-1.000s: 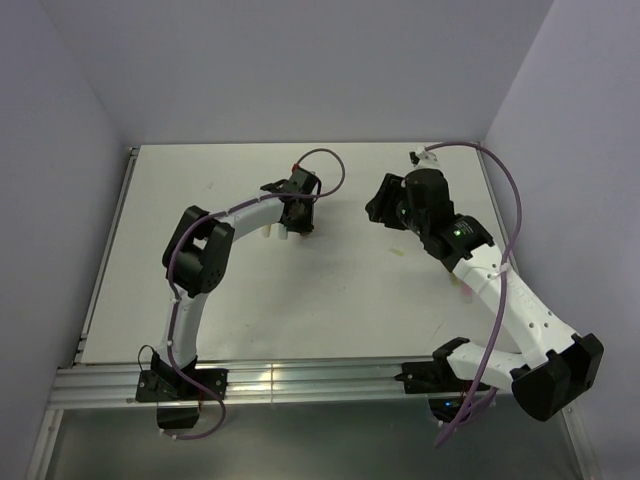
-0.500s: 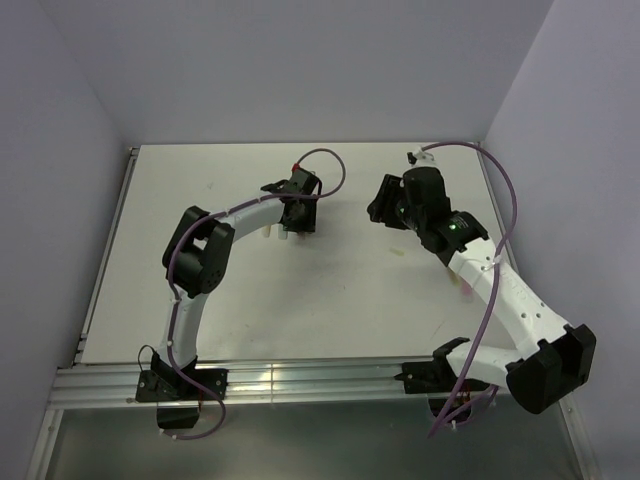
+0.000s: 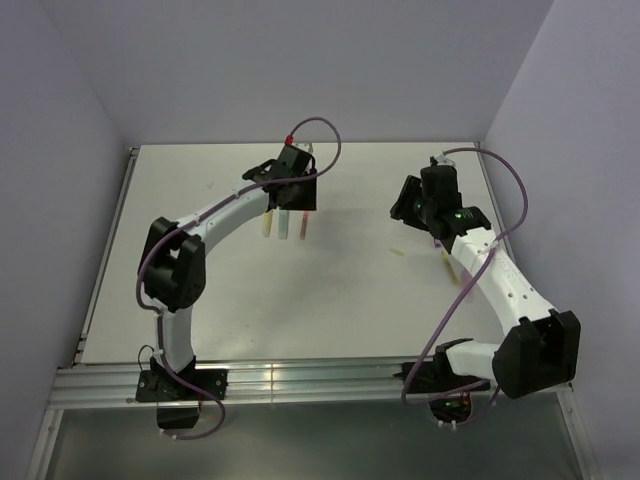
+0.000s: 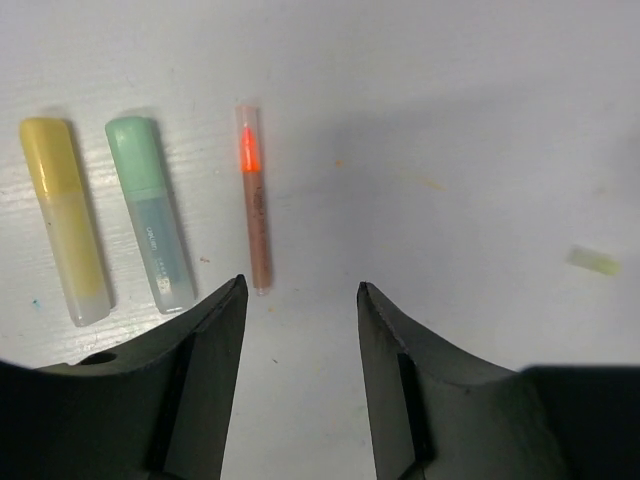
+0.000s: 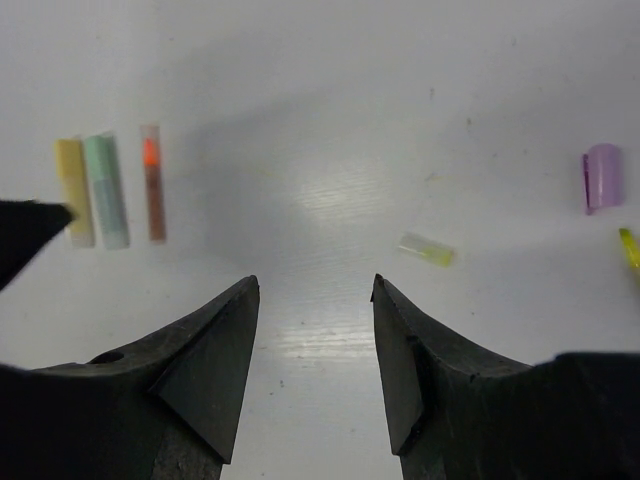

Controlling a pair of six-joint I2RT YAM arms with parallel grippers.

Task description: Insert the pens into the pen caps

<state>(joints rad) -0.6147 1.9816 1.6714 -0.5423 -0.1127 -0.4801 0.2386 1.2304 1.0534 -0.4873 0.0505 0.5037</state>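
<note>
Three pens lie side by side on the white table [image 3: 330, 300]: a yellow one [image 4: 65, 220], a mint-teal one [image 4: 150, 215], and a slim orange-red one [image 4: 255, 205] with its bare tip pointing away. The yellow and mint ones look capped. In the top view they lie at mid-table [image 3: 283, 226]. My left gripper [image 4: 300, 290] is open and empty, just short of the orange-red pen. My right gripper [image 5: 315, 285] is open and empty above bare table. A small yellow cap [image 5: 427, 249] and a purple cap [image 5: 602, 177] lie to its right. A yellow pen tip [image 5: 630, 248] shows at the frame edge.
The yellow cap [image 3: 400, 251] lies between the two grippers [image 3: 293, 205] [image 3: 403, 210]. Grey walls close the back and both sides. A metal rail [image 3: 300, 380] runs along the near edge by the arm bases. The left finger [image 5: 30, 230] shows in the right wrist view.
My left gripper has risen, uncovering the three pens. My right gripper has swung right and down.
</note>
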